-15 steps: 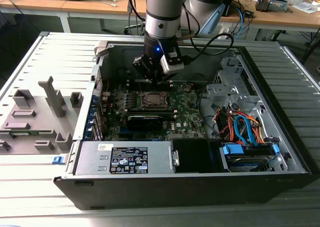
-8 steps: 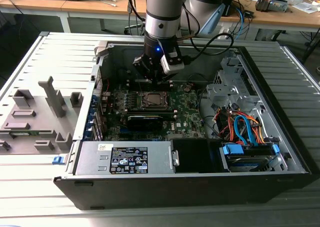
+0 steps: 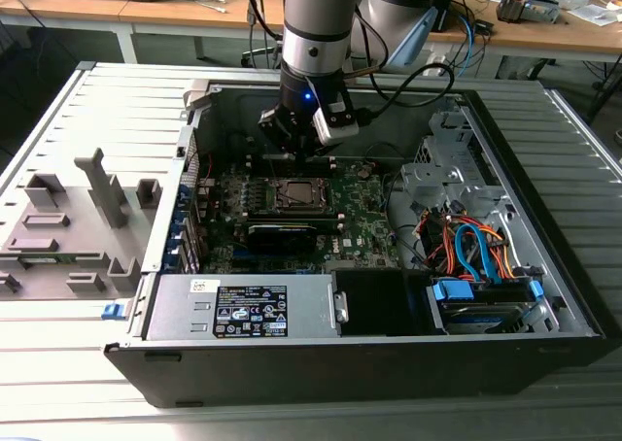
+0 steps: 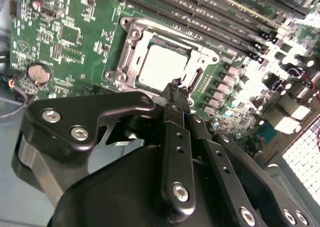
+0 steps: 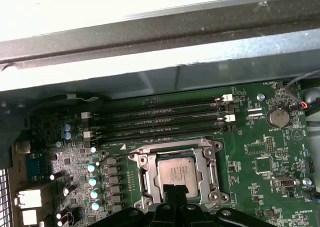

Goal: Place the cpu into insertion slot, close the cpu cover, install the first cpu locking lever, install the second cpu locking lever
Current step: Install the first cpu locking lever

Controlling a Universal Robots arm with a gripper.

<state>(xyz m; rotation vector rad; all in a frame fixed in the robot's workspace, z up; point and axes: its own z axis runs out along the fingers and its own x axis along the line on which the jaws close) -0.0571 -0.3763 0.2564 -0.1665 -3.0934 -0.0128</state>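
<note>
Cpu (image 5: 175, 173) lies seated flat in the insertion slot (image 5: 142, 177) — its placing looks done — while the fingers (image 5: 169, 191), pinched narrow and empty, hover at the slot's rim, likely as one slim pushing tip.

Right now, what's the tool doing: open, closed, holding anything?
Tool: closed, holding nothing; its tip is by the cpu, which sits in the insertion slot.

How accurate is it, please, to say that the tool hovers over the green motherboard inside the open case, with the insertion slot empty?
One detail is wrong: the insertion slot is not empty; the cpu lies in it, as both wrist views show. The tool does hover over the green motherboard inside the open case.
</note>
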